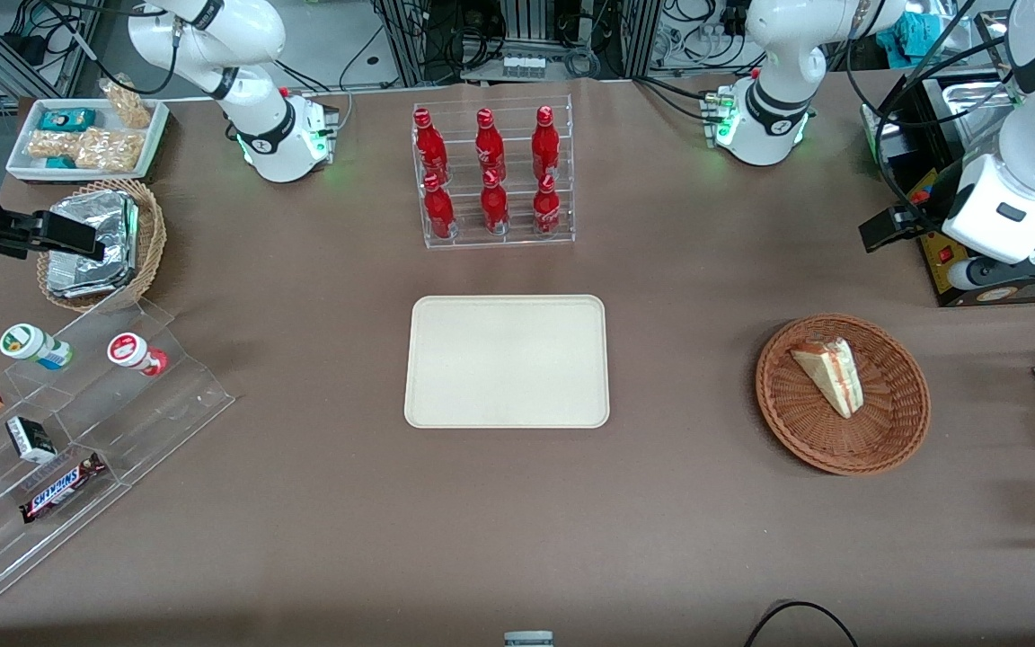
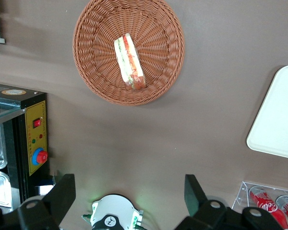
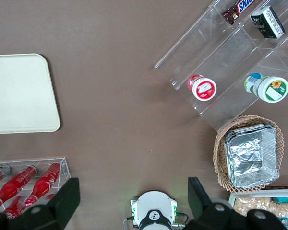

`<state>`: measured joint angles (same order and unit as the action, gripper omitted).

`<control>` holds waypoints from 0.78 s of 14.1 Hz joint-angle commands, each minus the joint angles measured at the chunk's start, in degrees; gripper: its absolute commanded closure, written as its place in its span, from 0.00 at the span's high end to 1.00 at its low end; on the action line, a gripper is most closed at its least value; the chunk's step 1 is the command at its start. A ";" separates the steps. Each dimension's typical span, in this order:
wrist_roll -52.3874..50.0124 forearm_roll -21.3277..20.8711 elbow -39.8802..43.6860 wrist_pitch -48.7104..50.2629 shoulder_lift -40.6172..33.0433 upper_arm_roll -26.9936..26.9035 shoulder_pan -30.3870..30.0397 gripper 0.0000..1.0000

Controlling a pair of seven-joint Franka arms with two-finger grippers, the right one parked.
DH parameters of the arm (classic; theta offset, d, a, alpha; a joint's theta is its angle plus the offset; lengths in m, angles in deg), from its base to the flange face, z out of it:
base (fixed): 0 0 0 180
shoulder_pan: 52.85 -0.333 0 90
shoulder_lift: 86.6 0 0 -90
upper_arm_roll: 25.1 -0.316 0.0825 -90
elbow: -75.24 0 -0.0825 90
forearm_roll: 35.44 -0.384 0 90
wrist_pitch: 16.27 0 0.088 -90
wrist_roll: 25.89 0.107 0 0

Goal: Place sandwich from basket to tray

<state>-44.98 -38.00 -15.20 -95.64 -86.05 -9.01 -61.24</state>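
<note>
Wicker basket [image 1: 842,393] cradles the sandwich [image 1: 830,375] on its side, filling edge up — an easy pinch for the gripper [image 2: 128,191], spread wide and empty, high above the table, well apart from the bare tray [image 1: 507,360]

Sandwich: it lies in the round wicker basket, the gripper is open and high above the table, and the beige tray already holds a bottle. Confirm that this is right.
Not quite. The tray holds nothing, as the front view shows; the bottles stand in their clear rack. The rest holds: the sandwich lies in the basket, and the gripper is open, high above the table.
</note>
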 commanded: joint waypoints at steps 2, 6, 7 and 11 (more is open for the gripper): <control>0.28 -0.16 1.76 2.02 0.68 -0.01 -0.14 1.00; 0.02 -0.25 1.85 1.94 0.86 -0.01 -0.14 1.00; 0.02 -0.25 1.68 1.94 0.86 -0.01 -0.05 1.00; -1.38 -0.16 1.76 1.94 1.21 0.08 0.04 1.00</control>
<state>-45.14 -38.00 -15.18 -95.09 -85.83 -9.08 -61.27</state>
